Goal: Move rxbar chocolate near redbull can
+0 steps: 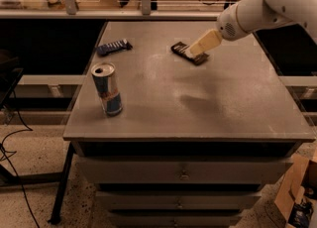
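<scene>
While the flat, dark brown-black wrapped rxbar chocolate (179,49) lies far back on the grey table (223,98), the beige gripper (194,49) overlaps its middle; its spread is unclear.

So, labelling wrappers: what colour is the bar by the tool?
Bar dark brown-black, camera view; tool over it.

The cream hand (197,47), on a white arm, is at the dark brown-black rxbar chocolate (179,49) with its pale lettering. The redbull can (108,90) is blue, silver and red. The other wrapped bar (114,47) is dark blue, the worktop (208,108) grey.
</scene>
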Controlling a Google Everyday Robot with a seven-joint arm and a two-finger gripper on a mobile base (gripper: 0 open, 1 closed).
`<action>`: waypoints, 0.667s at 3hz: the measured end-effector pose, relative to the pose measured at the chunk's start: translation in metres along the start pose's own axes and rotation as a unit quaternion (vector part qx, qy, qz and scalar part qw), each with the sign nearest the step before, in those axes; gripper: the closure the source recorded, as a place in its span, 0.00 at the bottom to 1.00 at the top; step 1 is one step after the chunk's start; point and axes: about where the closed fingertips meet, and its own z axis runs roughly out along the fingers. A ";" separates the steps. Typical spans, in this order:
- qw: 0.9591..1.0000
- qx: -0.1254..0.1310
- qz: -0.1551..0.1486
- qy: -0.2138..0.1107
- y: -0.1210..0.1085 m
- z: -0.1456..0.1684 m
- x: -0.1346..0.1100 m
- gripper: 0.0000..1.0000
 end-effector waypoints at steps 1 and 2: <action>1.000 0.007 0.000 0.015 0.006 0.021 0.022 0.00; 1.000 0.007 -0.003 0.022 0.013 0.039 0.037 0.00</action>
